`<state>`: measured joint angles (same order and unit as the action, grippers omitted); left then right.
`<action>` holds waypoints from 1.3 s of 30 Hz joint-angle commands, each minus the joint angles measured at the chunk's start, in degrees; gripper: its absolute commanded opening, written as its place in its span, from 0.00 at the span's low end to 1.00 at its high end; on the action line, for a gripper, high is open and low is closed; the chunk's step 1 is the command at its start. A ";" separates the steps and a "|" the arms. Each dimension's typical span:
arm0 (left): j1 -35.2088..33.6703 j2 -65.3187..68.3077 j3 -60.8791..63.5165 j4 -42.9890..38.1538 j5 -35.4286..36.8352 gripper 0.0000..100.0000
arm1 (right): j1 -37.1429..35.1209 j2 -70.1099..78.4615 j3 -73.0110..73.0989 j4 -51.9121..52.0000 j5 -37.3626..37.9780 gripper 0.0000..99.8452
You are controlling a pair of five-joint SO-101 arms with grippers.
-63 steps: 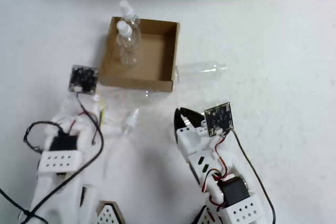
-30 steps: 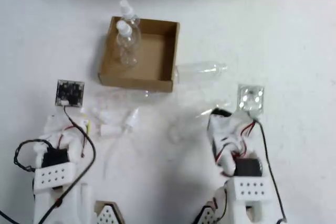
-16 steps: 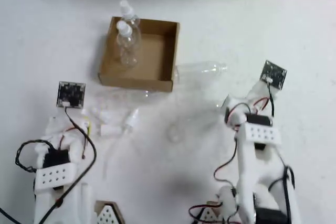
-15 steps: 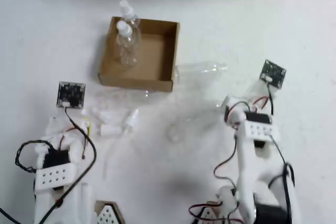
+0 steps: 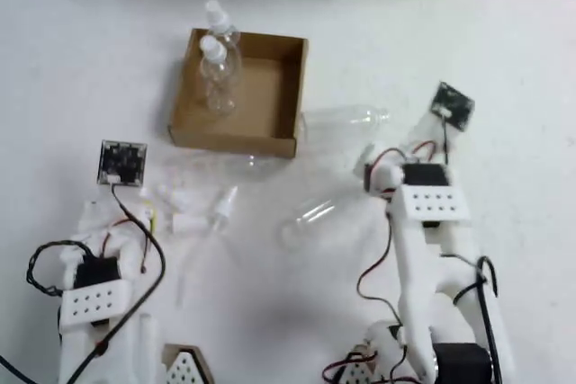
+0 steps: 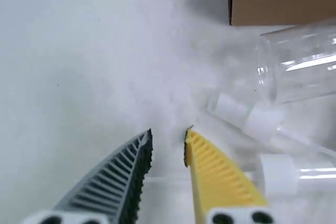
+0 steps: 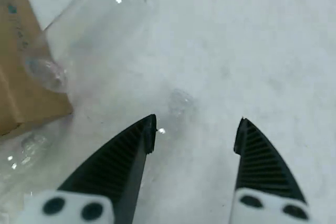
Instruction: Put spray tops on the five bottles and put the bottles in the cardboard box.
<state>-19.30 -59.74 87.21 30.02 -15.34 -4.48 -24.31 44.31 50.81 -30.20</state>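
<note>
The right gripper (image 7: 197, 127) hangs over the table (image 5: 504, 51), its black fingers spread wide over the neck end of a clear bottle. In the high view another uncapped clear bottle (image 5: 346, 120) lies on its side at about 11 o'clock from it. This bottle is near the gripper but apart from it, with its base against the 3 o'clock wall of the cardboard box (image 5: 265, 101). The uncapped bottle (image 5: 310, 215) under the fingers lies aslant on the table at about 8 o'clock from the same gripper, also untouched.

The left gripper (image 6: 168, 139) sits low over the table. Its grey and yellow fingers are parted only narrowly and hold nothing. Loose spray tops (image 5: 224, 205) lie at roughly 3 o'clock from it in the high view, just beside it. A third clear bottle (image 6: 299, 69) lies beyond them along the box's 6 o'clock wall.

Two capped bottles (image 5: 218, 74) are in the box toward its 11 o'clock corner.
</note>
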 commanded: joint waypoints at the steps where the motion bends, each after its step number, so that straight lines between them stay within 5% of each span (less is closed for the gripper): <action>1: 0.57 -1.19 -0.62 -1.76 -0.70 0.11 | -6.20 -1.01 -1.76 -0.04 -2.81 0.22; 19: 0.66 -1.19 -0.62 -1.76 -0.70 0.11 | -10.24 16.84 -3.87 -3.30 -6.59 0.33; 24: 0.66 -1.19 -0.62 -1.76 -0.70 0.11 | -11.82 19.21 -4.48 -4.00 -6.24 0.25; 30: 0.66 -1.19 -0.62 -1.76 -0.70 0.11 | -11.03 19.21 -5.63 -3.74 1.49 0.01; 39: 0.66 -1.19 -0.62 -1.76 -0.70 0.11 | -16.92 17.71 -5.45 -1.63 9.05 0.02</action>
<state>-19.30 -59.74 87.21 30.02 -15.34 -17.23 -4.70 41.14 47.47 -25.19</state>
